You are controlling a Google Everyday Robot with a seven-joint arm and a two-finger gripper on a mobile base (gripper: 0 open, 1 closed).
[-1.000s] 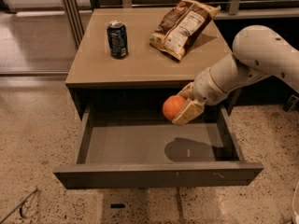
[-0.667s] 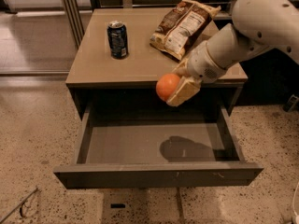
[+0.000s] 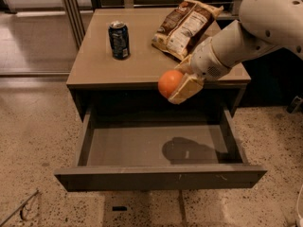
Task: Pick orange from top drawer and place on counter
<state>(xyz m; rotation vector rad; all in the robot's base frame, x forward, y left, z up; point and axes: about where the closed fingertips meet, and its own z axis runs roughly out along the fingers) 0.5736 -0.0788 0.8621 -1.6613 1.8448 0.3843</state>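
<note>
My gripper (image 3: 177, 84) is shut on the orange (image 3: 169, 82), a small round bright-orange fruit. It holds the orange in the air in front of the counter's front edge, above the open top drawer (image 3: 156, 176). The drawer is pulled fully out and its grey floor is bare but for the arm's shadow. The counter (image 3: 104, 65) is the tan tabletop just behind and to the left of the orange. My white arm reaches in from the upper right.
A dark soda can (image 3: 119, 40) stands on the counter at the back left. A brown chip bag (image 3: 185, 25) lies at the back right, close behind my gripper. Speckled terrazzo floor (image 3: 33, 141) surrounds the cabinet.
My gripper has lifted the orange up out of the drawer and moved it left, to the height of the counter's front edge.
</note>
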